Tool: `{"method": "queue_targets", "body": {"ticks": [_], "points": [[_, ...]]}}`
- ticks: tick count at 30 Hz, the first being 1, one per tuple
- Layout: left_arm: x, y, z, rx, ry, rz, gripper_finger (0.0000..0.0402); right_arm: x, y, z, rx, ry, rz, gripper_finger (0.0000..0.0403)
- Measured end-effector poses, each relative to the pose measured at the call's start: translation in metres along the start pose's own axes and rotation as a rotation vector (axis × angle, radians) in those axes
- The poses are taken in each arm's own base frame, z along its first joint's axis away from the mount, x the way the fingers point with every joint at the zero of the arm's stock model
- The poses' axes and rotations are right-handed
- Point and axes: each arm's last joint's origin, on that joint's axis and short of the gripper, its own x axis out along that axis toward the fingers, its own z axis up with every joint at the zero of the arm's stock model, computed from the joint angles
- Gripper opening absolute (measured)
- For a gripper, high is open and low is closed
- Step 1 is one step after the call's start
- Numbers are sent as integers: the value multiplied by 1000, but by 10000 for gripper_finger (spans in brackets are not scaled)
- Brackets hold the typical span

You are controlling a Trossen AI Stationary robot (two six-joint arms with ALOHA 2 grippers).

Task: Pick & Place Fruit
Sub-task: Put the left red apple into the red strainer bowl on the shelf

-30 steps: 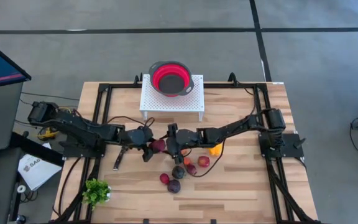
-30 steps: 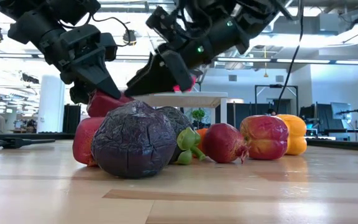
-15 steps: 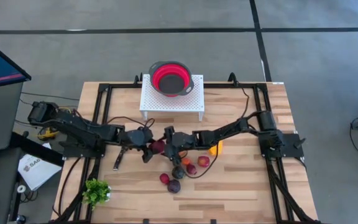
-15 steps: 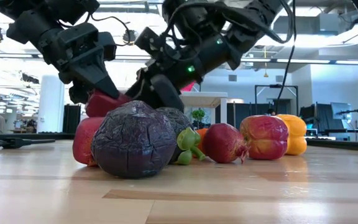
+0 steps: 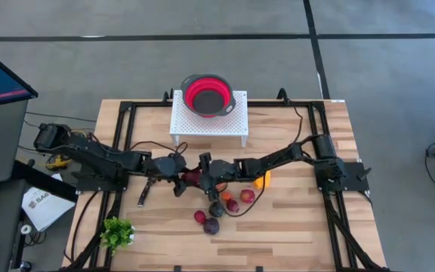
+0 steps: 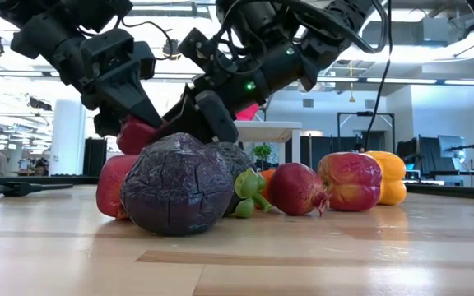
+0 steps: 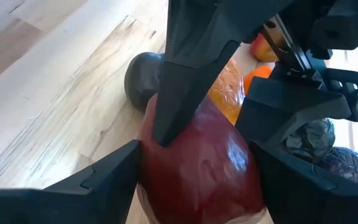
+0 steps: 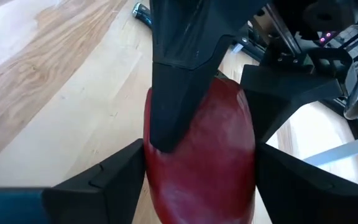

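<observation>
A dark red fruit (image 5: 192, 177) sits between both grippers above the table's middle. In the low view it (image 6: 134, 134) hangs above the fruits lying on the wood. My left gripper (image 5: 181, 178) comes at it from the left and my right gripper (image 5: 202, 175) from the right; the left is shut on it and the right is still closing. Each wrist view shows the fruit (image 7: 197, 162) (image 8: 201, 149) between that arm's own fingers, with the other arm's fingers crossing it. Several more fruits lie near: a purple one (image 5: 211, 225), a red one (image 5: 199, 217), a red-yellow one (image 5: 247, 196) and an orange-yellow one (image 5: 261, 180). My left gripper pinches the dark red fruit at its sides (image 7: 148, 168) between the two fingers, reaching in from the table's left and slanting down. The fruit is lifted clear of the table. My right gripper is closing on the same fruit at its sides (image 8: 154, 155) with its two fingers, slanting down from the table's right, set crosswise to the left gripper's fingers (image 8: 179, 81).
The red bowl (image 5: 208, 94) stands on a white perforated stand (image 5: 232, 125) at the table's far side. A green plant sprig (image 5: 117, 230) lies near the front left corner. A dark tool (image 5: 142, 194) lies below the left arm. Bare wood lies at the front right.
My right gripper has moved toward the table's left and slightly down, up to the dark red fruit that my left gripper holds; its fingers now stand about the fruit. The left gripper and the fruit have stayed in place.
</observation>
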Motion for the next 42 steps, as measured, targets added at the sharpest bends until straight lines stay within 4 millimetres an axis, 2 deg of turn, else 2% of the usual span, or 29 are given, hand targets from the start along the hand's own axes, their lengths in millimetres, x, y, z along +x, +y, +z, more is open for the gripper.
{"method": "queue_targets", "body": {"ticks": [10, 15, 21, 26, 31, 33, 38, 42], "points": [[0, 0, 3, -4, -24, -15, 286, -2, 7, 2, 114, 34, -42, 251], [-8, -4, 17, 86, -96, -108, 318, -2, 14, 1, 198, 60, -26, 250], [-37, -1, 34, 181, -237, -151, 357, -2, 14, -2, 330, 83, -24, 249], [-68, -7, 42, 311, -379, -187, 353, -5, 17, 7, 397, 36, -26, 249], [-93, -28, 33, 401, -484, -196, 326, -9, 28, 22, 494, -50, -12, 249], [-99, -38, 24, 433, -496, -193, 315, -12, 35, 29, 535, -92, -23, 249], [-109, -62, -3, 477, -504, -149, 296, -20, 59, 38, 540, -74, -134, 249], [-110, -77, -24, 488, -501, -92, 291, -43, 69, 47, 508, -87, -219, 249]]}}
